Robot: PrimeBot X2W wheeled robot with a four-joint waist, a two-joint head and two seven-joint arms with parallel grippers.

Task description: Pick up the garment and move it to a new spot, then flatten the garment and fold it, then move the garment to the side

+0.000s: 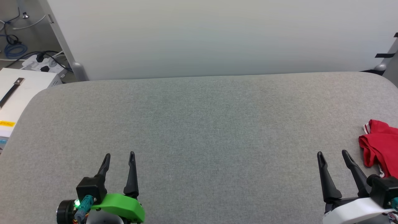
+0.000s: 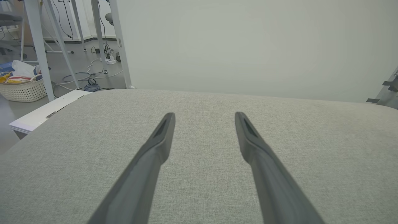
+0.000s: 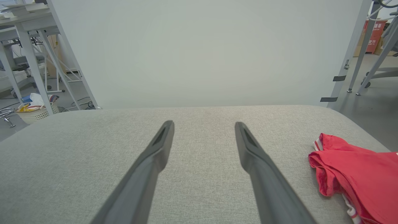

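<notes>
Red shirt (image 1: 380, 144) folded at table's (image 1: 199, 124) right edge, partly out of frame, probably hanging over. Right gripper (image 1: 332, 153) just beside it, jaws spread, empty, nearest for pickup. Left gripper (image 1: 120, 154) spread, empty, far off.

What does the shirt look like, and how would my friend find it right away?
Find the big grey cloth-covered table in front of the white panel. Go to its right edge, just right of the robot's open right tool. There lies a folded red shirt with white-and-red striped trim, the only red thing on the grey top.
</notes>
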